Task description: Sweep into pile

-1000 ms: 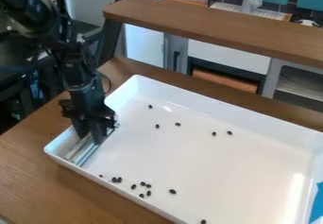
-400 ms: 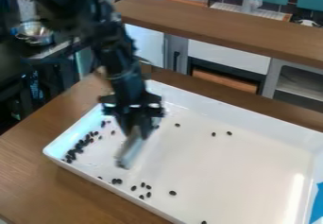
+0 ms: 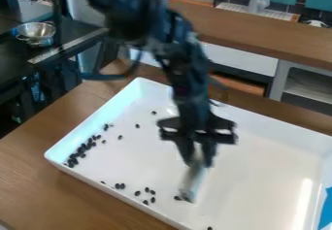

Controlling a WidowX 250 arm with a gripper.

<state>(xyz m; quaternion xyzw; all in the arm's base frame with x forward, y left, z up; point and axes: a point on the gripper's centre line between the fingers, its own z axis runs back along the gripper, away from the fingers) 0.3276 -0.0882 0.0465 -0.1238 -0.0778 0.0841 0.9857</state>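
Gripper [image 3: 198,161] over middle of white tray [image 3: 250,190], jaws pinched on a pale sweeping tool [image 3: 193,178]; tool's blurred, hangs tilted, low end right by one bean [image 3: 177,198] nr the tray's near edge. Main bunch of beans [image 3: 73,160] strung along tray's L wall, thickest at L corner. Loose beans [image 3: 120,186] dotted along near edge, few more twd far L corner. In the way: raised tray walls all round the beans, & arm + gripper hide part of tray floor & far wall. Tray sits on wood tabletop [image 3: 32,175]. Around: wood shelf [image 3: 259,32] behind, metal bowl [image 3: 36,33] on dark counter upper L, blue piece [image 3: 326,209] at R.
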